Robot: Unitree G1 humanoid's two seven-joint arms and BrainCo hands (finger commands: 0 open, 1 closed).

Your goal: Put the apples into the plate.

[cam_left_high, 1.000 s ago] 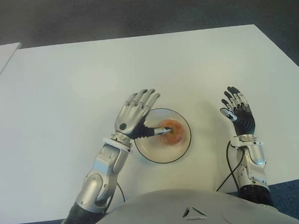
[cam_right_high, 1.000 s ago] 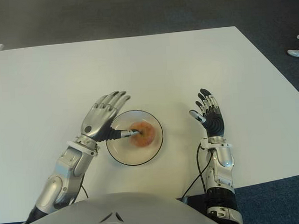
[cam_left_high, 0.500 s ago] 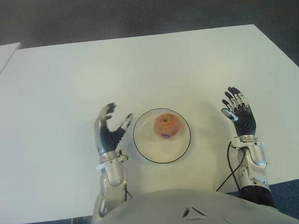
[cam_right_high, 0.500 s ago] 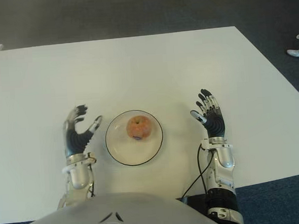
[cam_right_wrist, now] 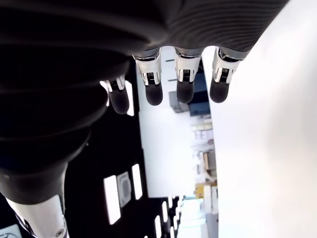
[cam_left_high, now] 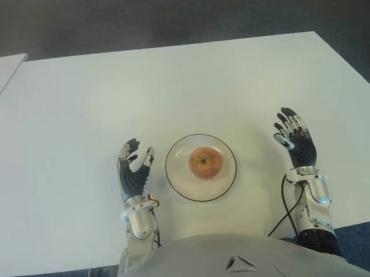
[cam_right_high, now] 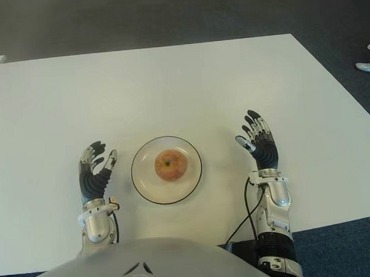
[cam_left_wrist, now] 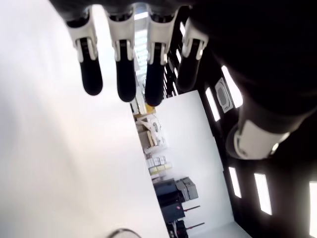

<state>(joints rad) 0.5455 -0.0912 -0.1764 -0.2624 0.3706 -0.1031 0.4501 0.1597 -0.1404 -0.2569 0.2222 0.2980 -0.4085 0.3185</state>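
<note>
Apple [cam_left_high: 205, 162] on plate [cam_left_high: 181, 179], between spread left hand [cam_left_high: 133, 170], right hand [cam_left_high: 294, 143]

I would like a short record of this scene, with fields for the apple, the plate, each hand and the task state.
apple: one, in the middle of the plate
plate: on the white table, between the two hands
left hand: open, empty, left of the plate
right hand: open, empty, right of the plate
table: white
task state: apple already in the plate
</note>
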